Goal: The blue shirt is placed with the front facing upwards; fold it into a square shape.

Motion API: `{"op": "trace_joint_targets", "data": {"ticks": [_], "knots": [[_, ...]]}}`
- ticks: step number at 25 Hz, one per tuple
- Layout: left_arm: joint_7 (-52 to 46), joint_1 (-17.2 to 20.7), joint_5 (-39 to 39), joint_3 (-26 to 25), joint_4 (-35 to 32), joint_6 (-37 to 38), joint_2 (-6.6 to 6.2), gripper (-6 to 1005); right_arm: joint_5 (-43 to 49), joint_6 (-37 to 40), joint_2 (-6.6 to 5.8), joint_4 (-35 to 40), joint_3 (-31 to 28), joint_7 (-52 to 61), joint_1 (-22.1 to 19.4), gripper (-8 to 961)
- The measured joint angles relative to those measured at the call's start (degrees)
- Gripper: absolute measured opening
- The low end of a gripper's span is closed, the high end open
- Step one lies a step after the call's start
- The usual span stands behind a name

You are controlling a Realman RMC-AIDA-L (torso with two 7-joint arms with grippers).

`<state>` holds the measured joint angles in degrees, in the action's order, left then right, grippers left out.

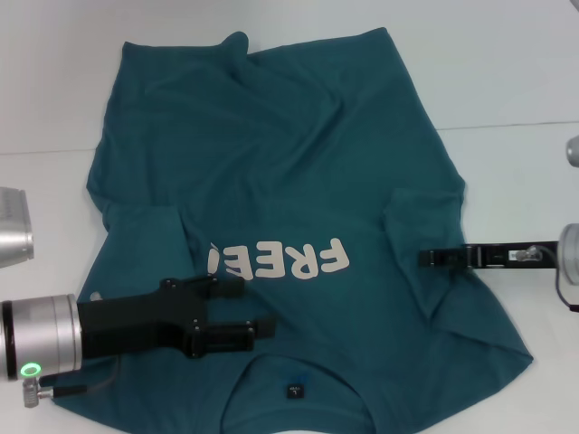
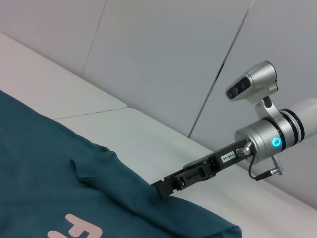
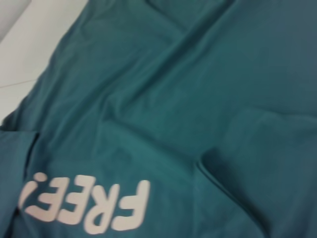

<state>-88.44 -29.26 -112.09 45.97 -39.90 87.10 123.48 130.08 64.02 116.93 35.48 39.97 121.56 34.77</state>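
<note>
Sleeve-folding stage: the blue shirt (image 1: pixel 298 226) lies flat, sleeves tucked in. Left gripper (image 1: pixel 262 312) hovers spread open above the chest lettering; right gripper (image 1: pixel 425 258) looks pinched on the sleeve edge. Next probably a hem-to-collar fold

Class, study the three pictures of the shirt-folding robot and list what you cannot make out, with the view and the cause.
1. The blue shirt: its collar edge is cut off by the head view's bottom edge.
2. The neck label: print too small to read, head view.
3. The right gripper: absent from its own wrist view.
4. The left gripper: absent from its own wrist view.
</note>
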Motion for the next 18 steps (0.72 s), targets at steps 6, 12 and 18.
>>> {"op": "trace_joint_targets", "data": {"ticks": [6,12,18], "knots": [[0.0,0.0,0.0,0.0,0.0,0.0,0.00,887,0.1,-0.1,1.55,-0.4,0.6,-0.3,2.1,727],[0.2,0.2,0.0,0.0,0.0,0.0,0.02,888,0.0,0.0,2.36,-0.6,1.9,-0.2,3.9,728],[0.6,0.6,0.0,-0.1,0.0,0.0,0.09,887,-0.3,0.4,2.04,-0.1,1.6,0.0,3.2,727]]}}
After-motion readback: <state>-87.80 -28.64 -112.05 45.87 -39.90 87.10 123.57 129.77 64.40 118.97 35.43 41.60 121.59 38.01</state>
